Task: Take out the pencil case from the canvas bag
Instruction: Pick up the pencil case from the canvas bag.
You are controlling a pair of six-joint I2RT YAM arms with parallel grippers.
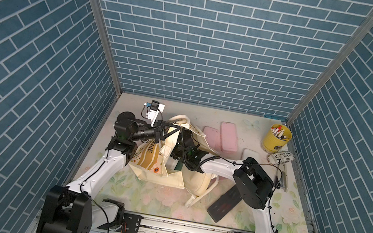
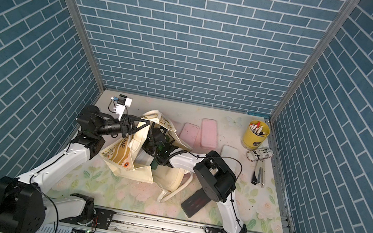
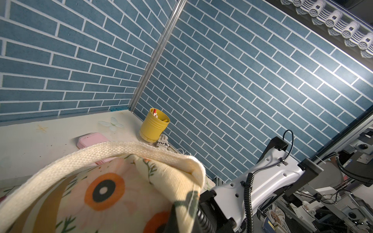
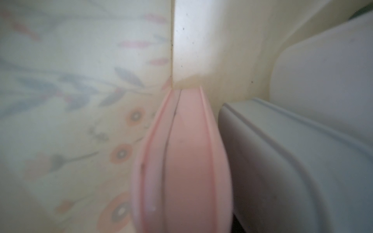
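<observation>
The cream canvas bag (image 1: 170, 179) with floral print and a mustard stripe lies at the left middle of the table in both top views (image 2: 141, 174). My left gripper (image 1: 179, 128) is shut on the bag's rim (image 3: 187, 181) and holds its mouth up. My right gripper (image 1: 185, 140) reaches into the open mouth, fingertips hidden by cloth. Inside the bag (image 4: 70, 100), a pink pencil case (image 4: 187, 151) stands edge-on and runs right down between the jaws, not yet gripped. A whitish case (image 4: 282, 161) lies beside it.
Two pink cases (image 1: 228, 137) (image 1: 211, 137), a white case (image 1: 249, 155) and a black case (image 1: 225, 204) lie on the table right of the bag. A yellow pen pot (image 1: 276, 138), a printed roll (image 1: 280, 158) and a stapler (image 1: 281, 180) sit by the right wall.
</observation>
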